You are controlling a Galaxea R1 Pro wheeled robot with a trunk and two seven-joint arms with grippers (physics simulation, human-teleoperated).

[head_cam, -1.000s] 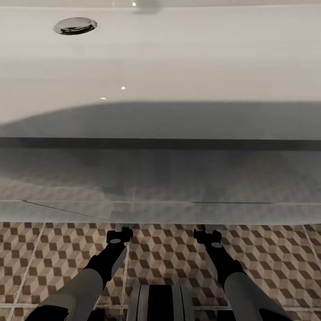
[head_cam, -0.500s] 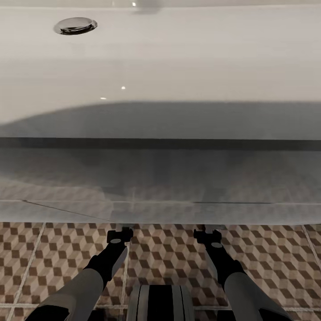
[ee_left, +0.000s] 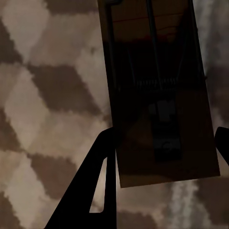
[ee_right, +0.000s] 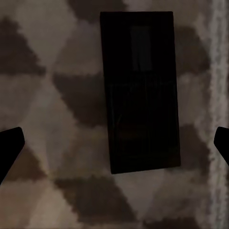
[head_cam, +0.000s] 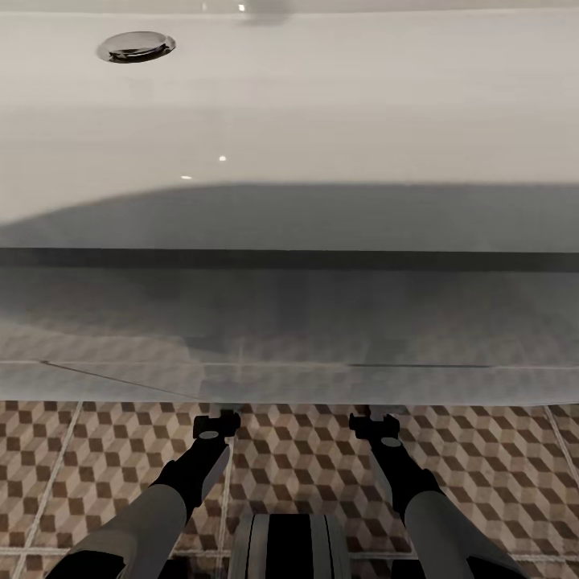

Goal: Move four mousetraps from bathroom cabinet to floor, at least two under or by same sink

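**Both arms under the sink, one mousetrap at each gripper**

Nearest in the head view: your two forearms reach forward over the bathroom floor (head_cam: pixel 96 458), and both wrists vanish under the front edge of the sink (head_cam: pixel 289 121). The chrome drain (head_cam: pixel 136 46) sits at the far end of the basin.

Left gripper (ee_left: pixel 162 143): fingers apart, with one dark fingertip (ee_left: pixel 102 157) right against one long edge of the left mousetrap (ee_left: pixel 160 95) and the other tip just off the opposite edge. I can't tell whether it is clamped or just released; it looks like a loose straddle. The trap's long axis runs straight out along the fingers, and its near end sits between the tips. The spring and wire bar are visible on top.

Right gripper (ee_right: pixel 114 145): fingers wide apart, tips well clear on both sides. The right mousetrap (ee_right: pixel 140 90) lies flat on the tile, centred between the fingers and slightly ahead of the tips, long axis also along the fingers. It is in heavy shadow, so detail is hard to read.

My call: both traps are under the sink, the right one already set down. Next you need the left fingers to come straight back along the trap's long axis, no sideways drag.

No labels or writing readable anywhere.
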